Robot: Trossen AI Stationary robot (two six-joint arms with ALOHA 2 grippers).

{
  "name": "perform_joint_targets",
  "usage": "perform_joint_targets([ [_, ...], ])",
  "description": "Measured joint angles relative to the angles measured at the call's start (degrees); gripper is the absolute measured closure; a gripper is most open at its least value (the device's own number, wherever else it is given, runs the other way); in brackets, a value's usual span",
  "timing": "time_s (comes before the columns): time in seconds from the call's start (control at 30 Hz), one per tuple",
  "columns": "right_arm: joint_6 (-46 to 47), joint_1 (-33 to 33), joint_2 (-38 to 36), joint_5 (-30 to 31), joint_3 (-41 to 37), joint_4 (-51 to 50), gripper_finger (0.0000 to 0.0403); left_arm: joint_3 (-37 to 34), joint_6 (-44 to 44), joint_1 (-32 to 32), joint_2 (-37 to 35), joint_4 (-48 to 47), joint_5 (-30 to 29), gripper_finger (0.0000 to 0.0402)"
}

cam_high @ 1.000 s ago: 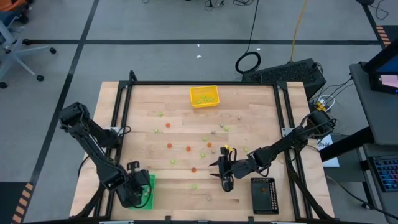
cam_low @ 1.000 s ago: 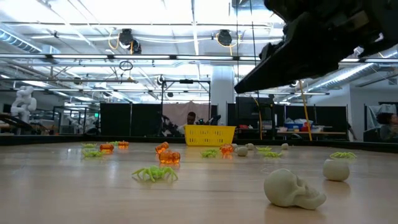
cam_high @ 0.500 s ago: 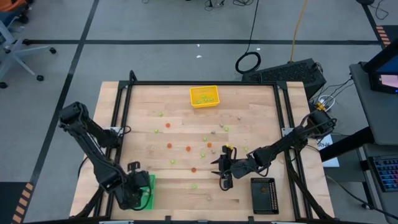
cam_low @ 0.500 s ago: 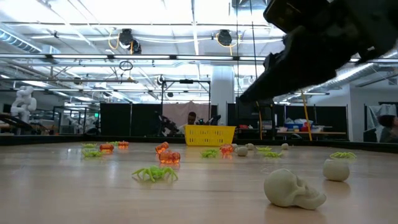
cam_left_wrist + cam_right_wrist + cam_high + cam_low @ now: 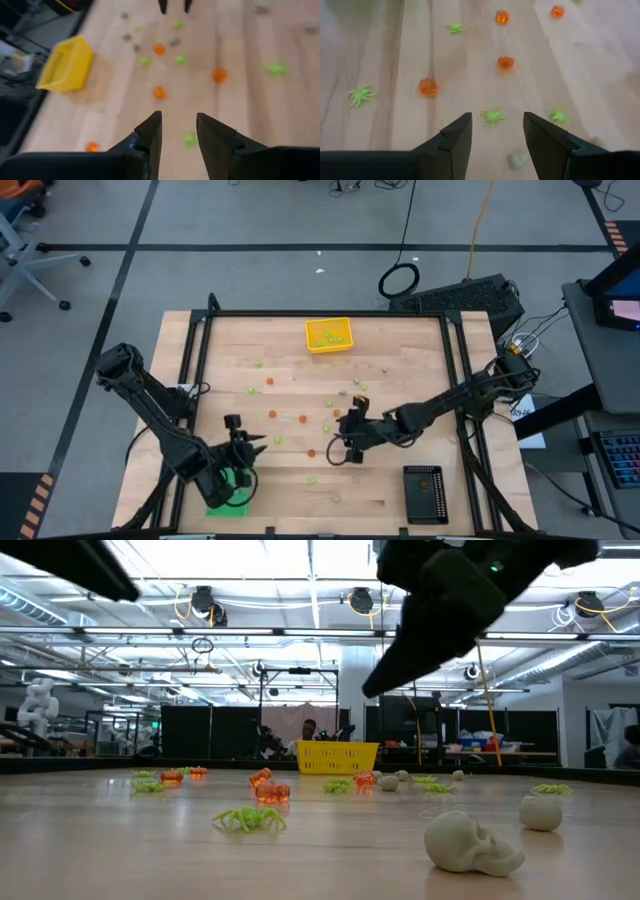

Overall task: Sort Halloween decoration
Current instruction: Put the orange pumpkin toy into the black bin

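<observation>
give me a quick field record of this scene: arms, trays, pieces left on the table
left gripper: open, empty, above the table near the green tray
right gripper: open, empty, over the loose pieces at mid-table
yellow tray: far edge, holds light green pieces
black tray: near right corner
loose pieces: green spiders, orange pieces, pale skulls, scattered on the wooden table
</observation>
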Motion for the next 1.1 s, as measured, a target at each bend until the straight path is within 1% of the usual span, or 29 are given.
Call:
perform_joint_targets([
  [0.1, -2.3, -1.9, 0.0, -1.5, 1.3, 0.7, 0.0239, -0.7, 3.8, 2.1, 0.0, 4.0, -0.9, 0.0284],
  [0.2, -4.6, -3.7, 1.0, -1.6, 1.4, 5.2, 0.0239, -3.8, 11.0, 3.8, 0.0, 13.8, -0.5, 0.0284],
  [0.27, -5.8, -5.1, 2.8, -4.0, 1.4, 8.9, 0.0239, -6.5, 14.1, 4.6, 0.0, 19.4, 1.4, 0.0284],
  [0.33, -6.2, -6.2, 4.7, -6.1, 1.4, 12.7, 0.0239, -9.2, 14.1, 4.9, 0.0, 22.6, 2.3, 0.0284],
  [0.47, -6.1, -8.3, 9.2, -8.6, 1.4, 20.3, 0.0236, -13.7, 14.0, 4.9, 0.0, 28.4, 0.3, 0.0284],
  [0.57, -6.0, -9.9, 12.2, -10.5, 1.4, 24.8, 0.0225, -15.7, 14.1, 5.4, 0.0, 31.5, 0.1, 0.0284],
  [0.7, -6.3, -11.7, 15.5, -12.0, 1.4, 27.7, 0.0202, -17.0, 14.6, 6.2, 0.0, 33.7, 0.1, 0.0284],
  [0.9, -7.0, -13.0, 19.8, -14.9, 1.4, 34.8, 0.0168, -17.0, 19.4, 6.6, 0.0, 37.7, 1.0, 0.0284],
  [1.0, -7.4, -13.1, 21.7, -14.9, 3.0, 34.6, 0.0163, -17.0, 21.6, 6.6, 0.0, 39.5, 1.2, 0.0284],
  [1.1, -9.2, -13.1, 24.1, -14.9, 6.2, 32.8, 0.0164, -17.0, 21.9, 6.6, 0.0, 39.9, 1.2, 0.0284],
])
